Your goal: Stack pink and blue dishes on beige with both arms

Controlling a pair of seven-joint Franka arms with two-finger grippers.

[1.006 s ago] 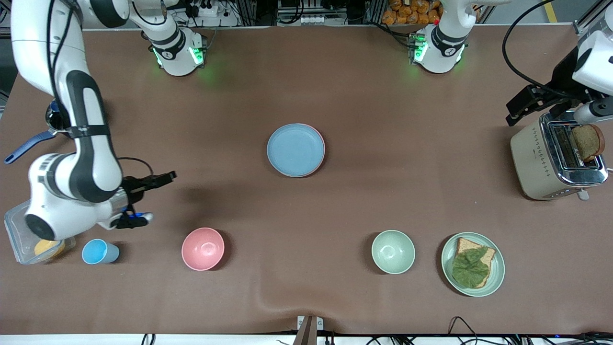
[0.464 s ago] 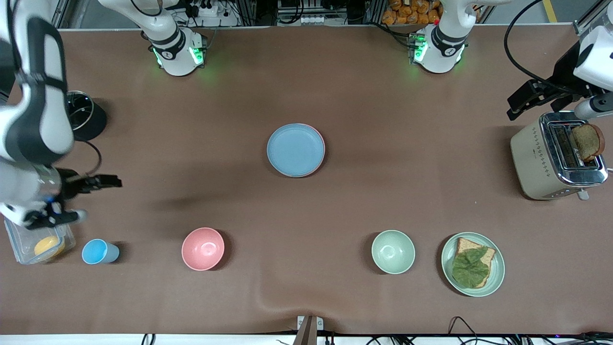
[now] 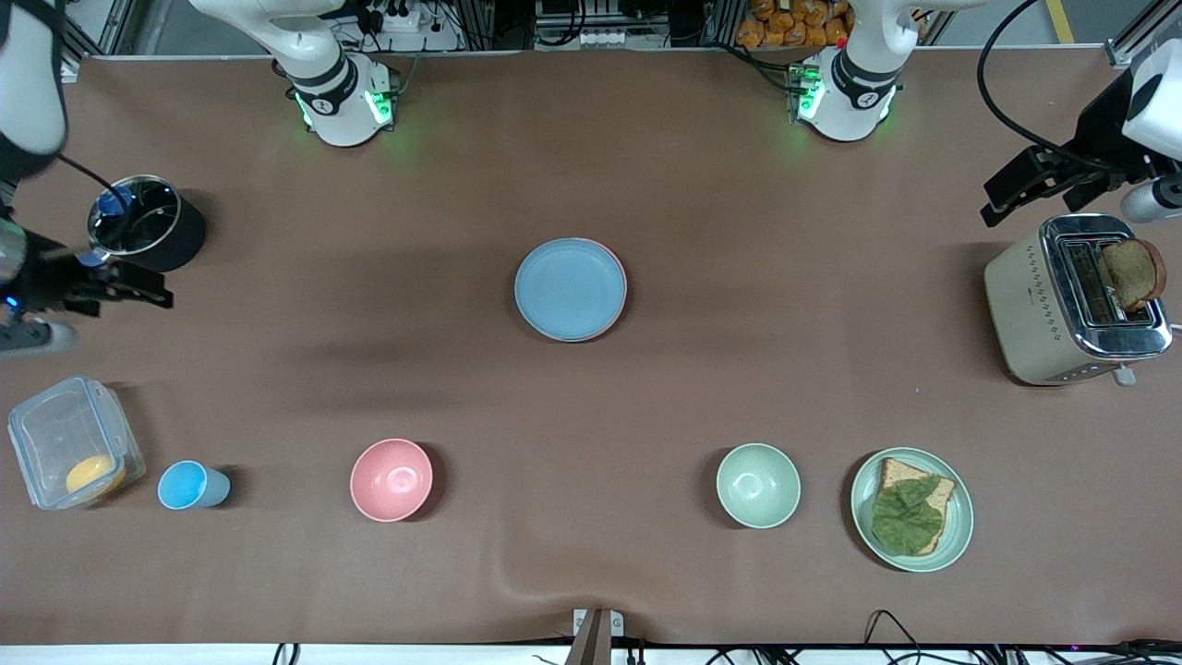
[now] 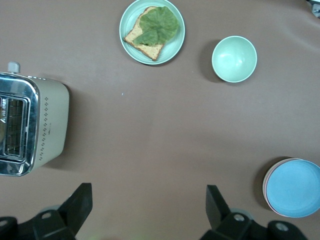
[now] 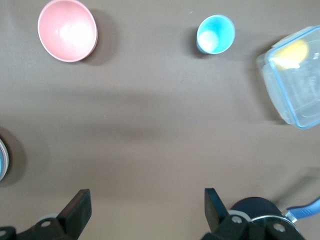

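A light blue dish (image 3: 568,288) lies at the middle of the table on top of a pink dish, of which only a thin rim (image 3: 621,277) shows. The left wrist view has the same stack (image 4: 295,187) at its edge. The beige dish is hidden. My right gripper (image 3: 113,316) hangs open and empty over the right arm's end of the table, beside a black pot; its own view shows bare table between the open jaws of the right gripper (image 5: 147,202). My left gripper (image 3: 1067,211) is open and empty in the air by the toaster, and the left gripper (image 4: 149,200) holds nothing.
A toaster (image 3: 1034,309) with a bread slice stands at the left arm's end. A green plate (image 3: 960,536) with a sandwich, a green bowl (image 3: 758,485), a pink bowl (image 3: 391,479), a blue cup (image 3: 189,485) and a clear container (image 3: 55,434) line the front. The black pot (image 3: 146,231) stands near the right arm's end.
My right arm has swung away from the pink bowl toward the right arm's end of the table, uncovering the pot and container. The left gripper has drifted slightly away from the toaster.
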